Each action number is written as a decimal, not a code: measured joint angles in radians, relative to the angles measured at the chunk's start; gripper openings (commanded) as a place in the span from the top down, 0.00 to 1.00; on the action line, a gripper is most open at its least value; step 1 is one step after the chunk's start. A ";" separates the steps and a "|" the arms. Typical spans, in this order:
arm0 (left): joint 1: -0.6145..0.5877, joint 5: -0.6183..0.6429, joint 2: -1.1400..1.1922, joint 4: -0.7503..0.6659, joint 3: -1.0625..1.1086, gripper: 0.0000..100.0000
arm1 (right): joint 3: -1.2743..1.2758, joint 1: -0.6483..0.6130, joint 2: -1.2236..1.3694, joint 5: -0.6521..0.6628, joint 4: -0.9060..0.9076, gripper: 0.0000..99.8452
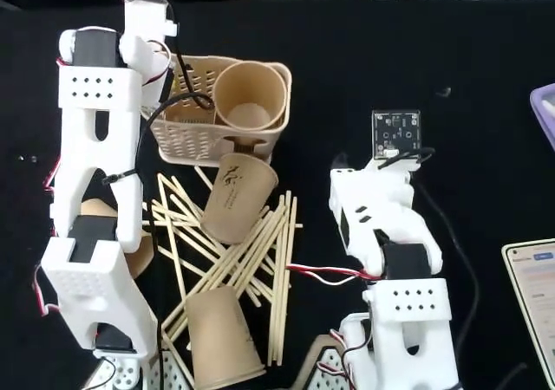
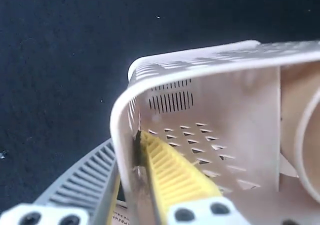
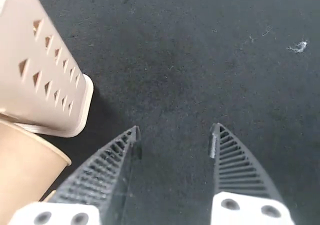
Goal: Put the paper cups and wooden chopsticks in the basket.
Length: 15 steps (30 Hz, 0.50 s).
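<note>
A beige slotted basket (image 1: 186,139) stands at the back left with one paper cup (image 1: 250,95) upright inside it. My left gripper (image 2: 125,140) is shut on the basket's left wall (image 2: 210,80), yellow finger (image 2: 170,170) inside and grey finger (image 2: 85,185) outside. A second cup (image 1: 236,198) lies against the basket's front. A third cup (image 1: 221,338) lies near the table's front edge, and another (image 1: 139,251) shows under the left arm. Wooden chopsticks (image 1: 260,256) are scattered between the cups. My right gripper (image 3: 172,135) hangs open over bare cloth, right of the basket's corner (image 3: 45,80).
A phone (image 1: 533,295) lies at the right edge and a purple object (image 1: 545,104) sits farther back on that side. Black cloth (image 1: 381,61) covers the table, with free room right of and behind the basket.
</note>
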 measured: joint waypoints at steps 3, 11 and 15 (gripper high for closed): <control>0.003 0.000 0.000 -0.006 0.008 0.88 | 0.000 0.000 0.000 0.000 0.000 0.77; 0.000 0.000 0.002 -0.124 0.100 0.74 | 0.008 0.000 0.000 0.000 0.000 0.77; -0.029 0.034 0.002 -0.167 0.100 0.73 | 0.008 0.000 0.000 0.000 0.000 0.77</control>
